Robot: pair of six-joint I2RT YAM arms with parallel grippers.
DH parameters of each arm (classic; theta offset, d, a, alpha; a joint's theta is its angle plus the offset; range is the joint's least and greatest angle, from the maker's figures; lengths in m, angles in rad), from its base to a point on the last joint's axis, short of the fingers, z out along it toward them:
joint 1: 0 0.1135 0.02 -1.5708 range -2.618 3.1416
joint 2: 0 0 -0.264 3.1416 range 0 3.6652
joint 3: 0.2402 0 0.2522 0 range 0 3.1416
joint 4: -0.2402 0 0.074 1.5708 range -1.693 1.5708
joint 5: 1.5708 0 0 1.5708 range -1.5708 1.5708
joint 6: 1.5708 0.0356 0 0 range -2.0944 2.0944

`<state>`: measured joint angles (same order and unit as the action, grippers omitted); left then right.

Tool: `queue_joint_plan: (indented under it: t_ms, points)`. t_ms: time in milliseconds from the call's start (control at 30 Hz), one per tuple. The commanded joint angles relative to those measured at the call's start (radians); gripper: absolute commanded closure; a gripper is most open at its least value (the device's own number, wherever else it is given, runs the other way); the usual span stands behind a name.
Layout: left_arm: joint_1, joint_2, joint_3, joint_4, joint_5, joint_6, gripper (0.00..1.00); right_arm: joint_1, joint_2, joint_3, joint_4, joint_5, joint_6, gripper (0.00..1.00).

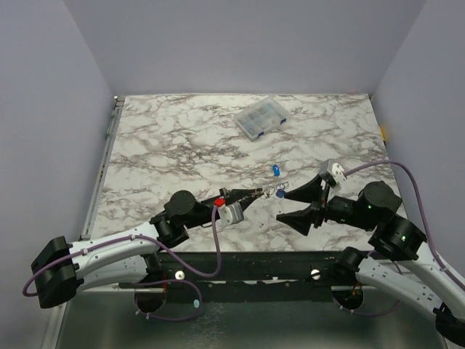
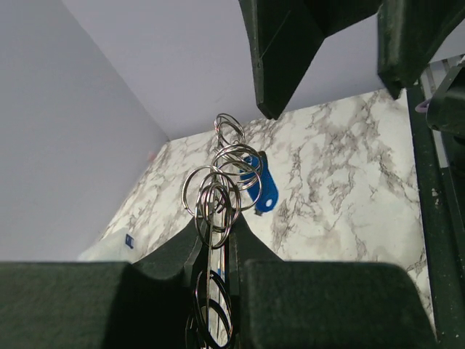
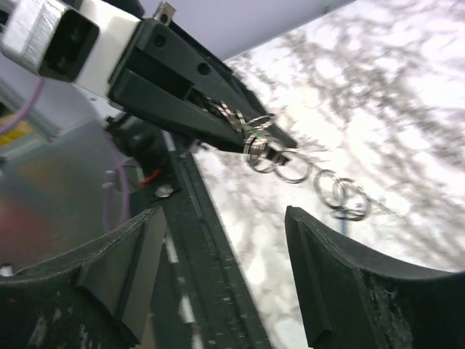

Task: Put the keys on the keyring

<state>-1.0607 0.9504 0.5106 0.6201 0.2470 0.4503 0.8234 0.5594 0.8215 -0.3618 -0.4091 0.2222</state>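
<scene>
Hiding part of the keyring (image 2: pixel 220 190), left tool (image 2: pixel 218 238), blue key (image 2: pixel 260 190) seemingly behind

Count taken: blue keys (image 1: pixel 276 170), two; keyring (image 1: pixel 270 193) of linked rings, one; clear compartment box (image 1: pixel 260 118), one, at twelve o'clock on the desk (image 1: pixel 160 145).

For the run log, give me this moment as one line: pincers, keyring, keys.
left pincer: shut on keyring | right pincer: open, empty, facing it | blue key: loose on table
</scene>
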Motion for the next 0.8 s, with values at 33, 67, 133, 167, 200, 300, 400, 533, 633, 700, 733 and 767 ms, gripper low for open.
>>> queue_joint_plan:
  t_ms: [33,67,133,167,200,300,400,533,633,700,733,767]
  points:
    - [0.018,0.0,0.042,0.057,0.118,-0.07,1.0,0.0,-0.062,-0.032,0.051,0.089,-0.272,0.08]
    - [0.021,0.0,0.045,0.054,0.14,-0.074,1.0,0.0,-0.064,-0.035,0.067,0.087,-0.315,0.02]
    - [0.026,0.003,0.05,0.051,0.179,-0.087,1.0,0.001,-0.059,-0.036,0.092,0.069,-0.399,0.0]
    - [0.029,0.007,0.053,0.05,0.199,-0.092,1.0,0.001,-0.054,-0.038,0.104,0.061,-0.44,0.0]
    - [0.032,0.01,0.055,0.049,0.218,-0.1,1.0,0.0,-0.049,-0.04,0.115,0.052,-0.474,0.0]
    - [0.037,0.025,0.063,0.046,0.269,-0.118,1.0,0.0,-0.026,-0.043,0.145,0.031,-0.565,0.0]
    - [0.04,0.039,0.071,0.046,0.312,-0.134,1.0,0.0,0.011,-0.03,0.13,0.02,-0.642,0.0]
    - [0.043,0.05,0.077,0.046,0.33,-0.149,1.0,0.002,0.072,0.015,0.049,-0.001,-0.704,0.0]
    - [0.049,0.049,0.079,0.046,0.322,-0.154,1.0,0.002,0.097,0.037,0.012,-0.02,-0.699,0.04]
    - [0.053,0.049,0.08,0.046,0.313,-0.157,1.0,0.001,0.102,0.039,-0.005,-0.027,-0.686,0.09]
    - [0.055,0.05,0.081,0.046,0.309,-0.159,1.0,0.001,0.103,0.038,-0.008,-0.033,-0.679,0.1]
    - [0.057,0.05,0.081,0.046,0.304,-0.162,1.0,0.001,0.103,0.038,-0.009,-0.044,-0.669,0.12]
